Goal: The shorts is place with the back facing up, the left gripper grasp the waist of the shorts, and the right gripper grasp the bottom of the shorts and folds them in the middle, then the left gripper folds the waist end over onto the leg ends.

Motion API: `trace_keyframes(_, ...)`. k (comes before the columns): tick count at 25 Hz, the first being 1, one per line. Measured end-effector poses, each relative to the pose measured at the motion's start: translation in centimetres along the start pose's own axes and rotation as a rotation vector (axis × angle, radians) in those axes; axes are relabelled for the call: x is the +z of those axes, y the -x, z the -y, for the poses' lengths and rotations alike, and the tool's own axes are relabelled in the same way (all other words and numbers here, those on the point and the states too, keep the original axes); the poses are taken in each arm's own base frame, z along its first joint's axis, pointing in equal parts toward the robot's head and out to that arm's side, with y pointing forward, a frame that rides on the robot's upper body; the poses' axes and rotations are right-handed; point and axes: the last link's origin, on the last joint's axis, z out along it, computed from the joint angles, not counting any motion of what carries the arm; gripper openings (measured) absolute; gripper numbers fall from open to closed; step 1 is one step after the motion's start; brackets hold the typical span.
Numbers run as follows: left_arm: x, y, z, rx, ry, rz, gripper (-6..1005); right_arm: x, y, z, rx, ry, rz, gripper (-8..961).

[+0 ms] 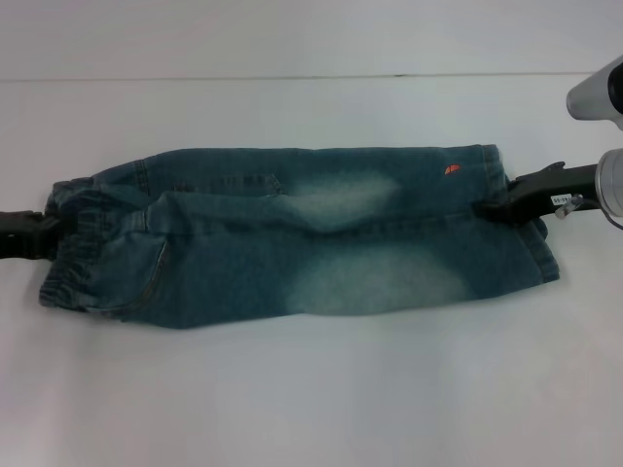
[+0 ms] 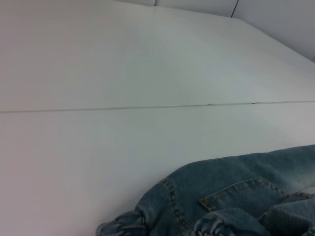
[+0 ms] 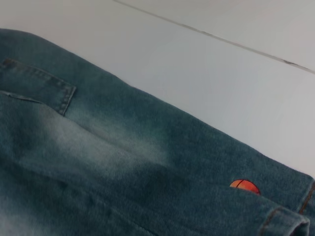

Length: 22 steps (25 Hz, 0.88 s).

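There is one pair of shorts [image 1: 302,233], made of blue-green denim, lying in the middle of a white table [image 1: 311,389]. The shorts are folded in half the long way, so one leg lies on top of the other, and they stretch from left to right. The waist [image 1: 73,238] is the wrinkly band at the left end. The leg ends [image 1: 516,229] are the flat hems at the right end. I can see two pale patches on the cloth, one pocket on the far layer and one pocket edge near the waist. A small orange ball [image 1: 453,169] is stitched on the far side, close to the leg ends. There are two grippers. The left gripper [image 1: 49,232] is black and sits at the left edge, with its fingers closed on the waist. The right gripper [image 1: 492,207] is black with a little white label, and it comes in from the right, closing on the leg ends. A thin dark seam [image 1: 292,77] runs across the table on the far side, well apart from the shorts.
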Motion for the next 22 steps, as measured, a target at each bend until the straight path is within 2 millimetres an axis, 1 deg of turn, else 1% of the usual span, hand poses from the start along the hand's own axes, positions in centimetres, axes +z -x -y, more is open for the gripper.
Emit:
trace_keyframes(6, 0.0, 0.1, 0.0, 0.003, 0.001, -0.002, 56, -0.2, -0.1, 0.2, -0.022, -0.007, 0.009, 338)
trace_keyframes(10, 0.0, 0.1, 0.0, 0.007, -0.001, -0.002, 56, -1.2, 0.0, 0.6, -0.023, -0.012, 0.057, 249)
trace_keyframes(15, -0.1, -0.1, 0.1, 0.012, -0.005, -0.006, 56, -3.0, 0.6, 1.2, -0.016, -0.025, 0.124, 53)
trace_keyframes(22, 0.6, -1.5, -0.1, 0.039, -0.006, -0.022, 56, -3.6, 1.5, 1.8, -0.023, -0.060, 0.170, 54)
